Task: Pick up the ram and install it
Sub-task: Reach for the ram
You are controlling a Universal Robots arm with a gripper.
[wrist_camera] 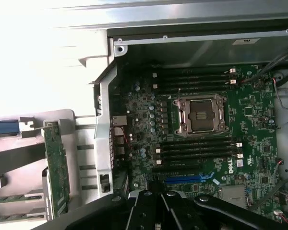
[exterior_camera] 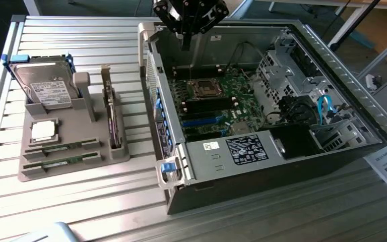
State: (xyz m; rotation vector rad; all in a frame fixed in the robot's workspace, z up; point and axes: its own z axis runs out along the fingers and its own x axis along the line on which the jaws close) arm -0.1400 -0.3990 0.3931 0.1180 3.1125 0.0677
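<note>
Your end effector (exterior_camera: pixel 186 43) is hanging over the twelve o'clock edge of the open computer case (exterior_camera: pixel 247 181) in the exterior view. Its fingers are clenched together, and nothing is showing between them.

In the wrist view, those closed fingers (wrist_camera: pixel 149 203) are pointing down at the green motherboard (wrist_camera: pixel 249 110), with the square CPU socket (wrist_camera: pixel 200 114) lying between two banks of long black memory slots (wrist_camera: pixel 197 146).

You are seeing the ram well apart from the end effector, toward eight o'clock from it in the exterior view. It is resting in the grey holder tray (exterior_camera: pixel 28 174), which is sitting on the slatted tabletop (exterior_camera: pixel 79 50) at nine o'clock from the case and is not touching it.

One ram stick (exterior_camera: pixel 64 148) is lying in a slot near the tray's six o'clock end. A second ram stick (exterior_camera: pixel 62 162) is lying just beside it and parallel to it, closer to that end.

The square silver CPU chip (exterior_camera: pixel 44 130) is sitting at twelve o'clock from the sticks. Beyond it, the hard drive (exterior_camera: pixel 46 85) is leaning at the tray's twelve o'clock end. A long card (exterior_camera: pixel 113 116) is standing on edge along the tray's three o'clock side.
</note>
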